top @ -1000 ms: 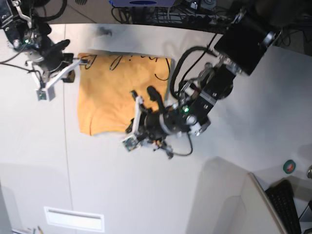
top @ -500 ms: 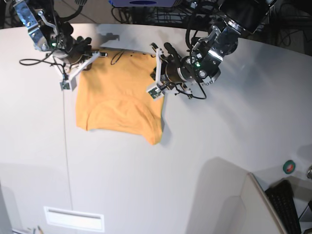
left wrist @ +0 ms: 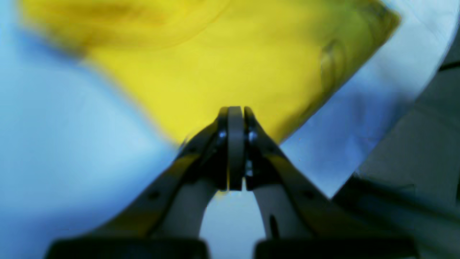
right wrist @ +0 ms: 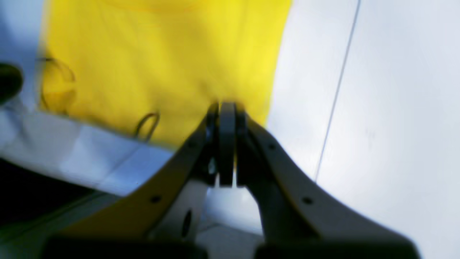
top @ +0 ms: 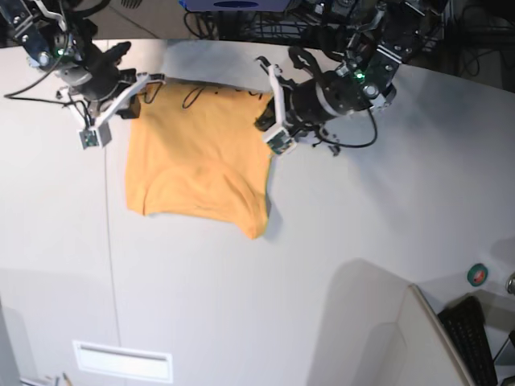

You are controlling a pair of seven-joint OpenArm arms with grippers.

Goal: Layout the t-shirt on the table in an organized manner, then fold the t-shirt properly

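Observation:
The orange-yellow t-shirt lies on the white-grey table, with thin black line markings along its far edge. My left gripper is shut and empty, just above the shirt's far right edge. In the left wrist view the gripper is over yellow cloth. My right gripper is shut and empty, just above the far left corner. In the right wrist view the gripper is over the shirt's edge beside a black loop marking. The shirt's near right corner hangs down to a point.
A thin dark seam runs down the table left of the shirt and shows in the right wrist view. A white label sits near the front edge. A grey panel, a keyboard and a green disc are at the lower right.
My left gripper has gone from the shirt's near right edge up to its far right edge. The shirt's near edge now slants to a point. My right arm has shifted slightly.

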